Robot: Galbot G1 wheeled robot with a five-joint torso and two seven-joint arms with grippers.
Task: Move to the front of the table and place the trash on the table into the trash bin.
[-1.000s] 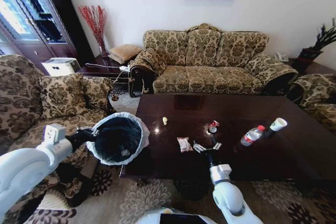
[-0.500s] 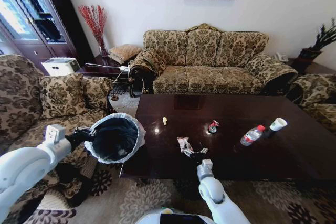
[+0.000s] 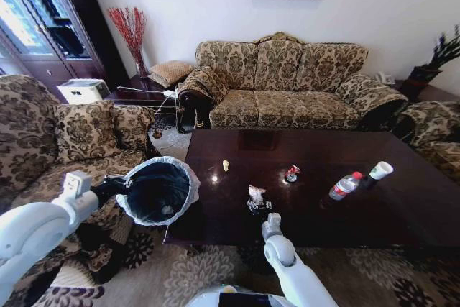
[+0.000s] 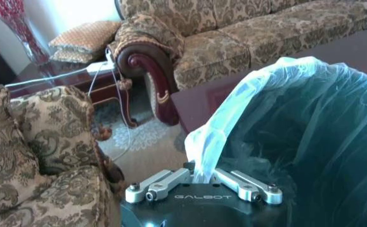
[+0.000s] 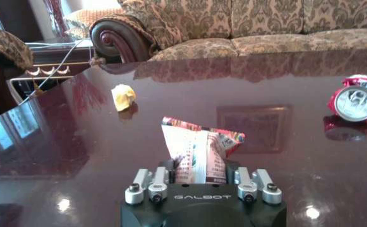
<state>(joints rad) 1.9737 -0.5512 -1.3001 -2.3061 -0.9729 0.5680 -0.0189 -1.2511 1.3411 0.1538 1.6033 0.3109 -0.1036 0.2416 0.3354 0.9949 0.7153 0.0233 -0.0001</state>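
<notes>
One crumpled red-white snack wrapper point(image 5: 198, 153) pinched in right claw point(image 5: 200, 181); left claw point(image 4: 202, 182) clamps bin liner point(image 4: 284, 109).

left arm: reaching forward on my left, wrist level
left gripper point(image 4: 202, 176): fingers clamped on the trash bin point(image 3: 159, 190) liner rim
right arm: bent in close, forearm raised over the desk point(image 3: 345, 213) near edge
right gripper point(image 5: 199, 172): fingers pinched on a snack wrapper point(image 5: 198, 152)

Snack wrapper point(image 5: 199, 158) upright in right tool point(image 5: 202, 182) above table point(image 3: 402, 213); bin point(image 3: 157, 190) beside.
</notes>
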